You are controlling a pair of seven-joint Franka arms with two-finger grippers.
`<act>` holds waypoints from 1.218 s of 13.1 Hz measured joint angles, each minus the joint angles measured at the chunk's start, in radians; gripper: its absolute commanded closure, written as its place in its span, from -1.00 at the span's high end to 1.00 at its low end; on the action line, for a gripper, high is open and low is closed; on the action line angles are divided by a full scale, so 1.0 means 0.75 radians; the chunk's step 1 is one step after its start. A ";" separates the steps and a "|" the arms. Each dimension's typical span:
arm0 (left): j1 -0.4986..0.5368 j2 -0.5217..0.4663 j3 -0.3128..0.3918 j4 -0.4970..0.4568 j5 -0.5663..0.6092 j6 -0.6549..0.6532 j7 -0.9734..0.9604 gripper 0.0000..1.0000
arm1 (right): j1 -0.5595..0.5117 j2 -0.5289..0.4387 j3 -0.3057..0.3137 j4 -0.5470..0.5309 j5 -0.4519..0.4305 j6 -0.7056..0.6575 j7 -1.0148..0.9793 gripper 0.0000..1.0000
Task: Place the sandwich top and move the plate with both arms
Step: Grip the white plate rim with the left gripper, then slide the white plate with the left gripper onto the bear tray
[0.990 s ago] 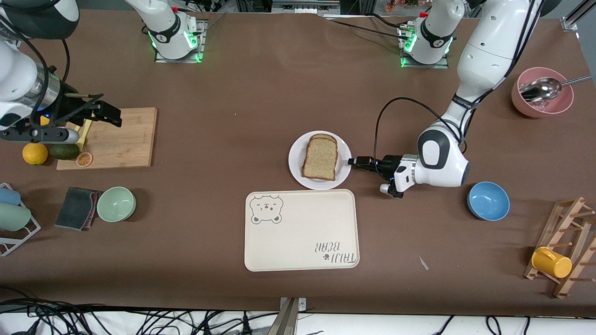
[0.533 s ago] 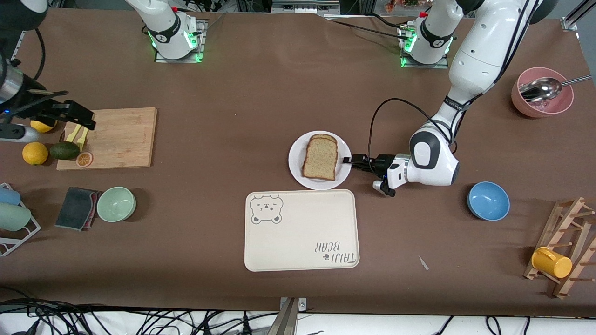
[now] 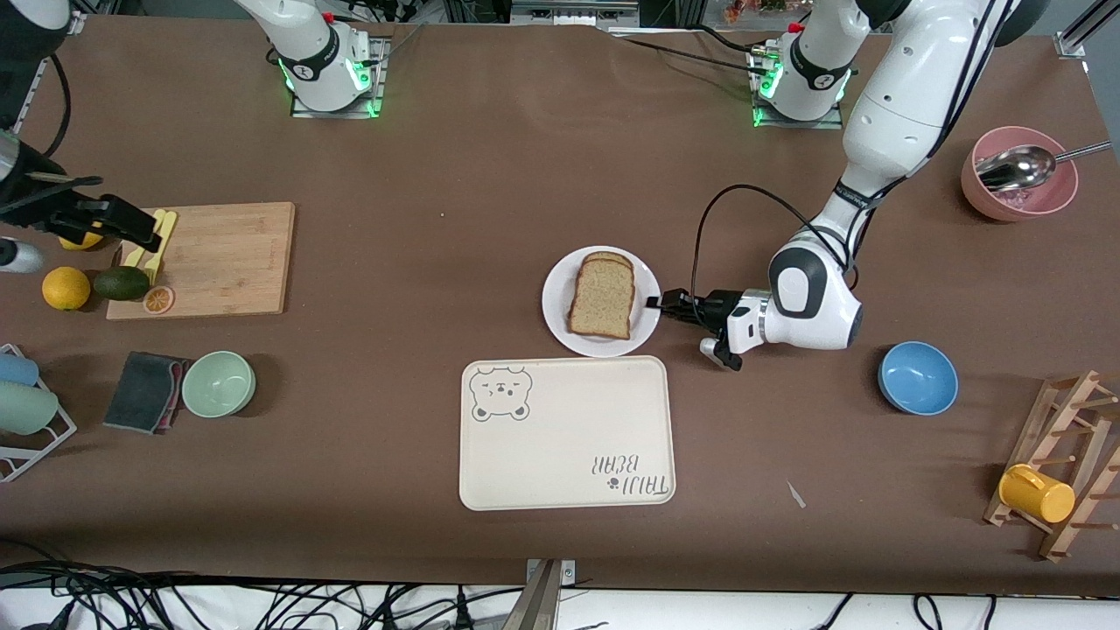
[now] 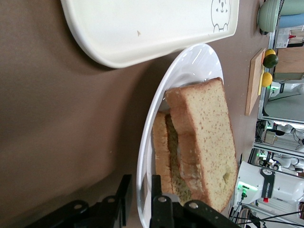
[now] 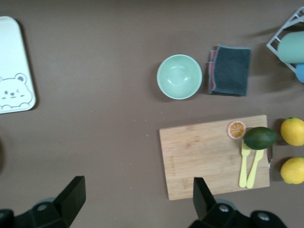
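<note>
Since a second ago the left tool [image 3: 654, 303] has stayed at the rim of the plate [image 3: 560, 297] and the right tool [image 3: 131, 229] has drawn back toward the picture's left edge. Now the left tool's two fingers straddle the plate rim, one above and one below, a narrow gap, seemingly touching it; its forearm lies low and level over the counter [image 3: 437, 289]. At frame centre, the sandwich top [image 3: 603, 297] lies on the stacked sandwich on the plate, just above the bear-print tray [image 3: 569, 437]. Spread wide and empty, the right tool hangs over the cutting board [image 3: 227, 258] edge at middle left.
</note>
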 measured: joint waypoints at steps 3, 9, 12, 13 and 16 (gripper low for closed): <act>0.000 0.001 0.000 0.000 -0.001 0.003 0.004 -1.00 | 0.014 0.004 0.002 0.000 0.000 -0.001 0.006 1.00; 0.002 0.001 -0.001 0.002 -0.007 -0.003 0.004 -1.00 | 0.012 0.005 -0.001 0.003 0.000 0.005 0.015 1.00; 0.015 0.001 0.000 0.009 -0.008 -0.033 0.003 -1.00 | 0.009 0.006 -0.007 0.003 0.001 0.002 0.019 1.00; 0.024 0.000 0.000 0.011 -0.008 -0.040 0.002 -1.00 | 0.010 0.008 -0.006 0.000 0.006 -0.009 0.019 1.00; 0.038 -0.002 0.000 0.050 -0.008 -0.043 -0.041 -1.00 | 0.012 0.024 -0.004 -0.012 0.021 -0.031 0.019 1.00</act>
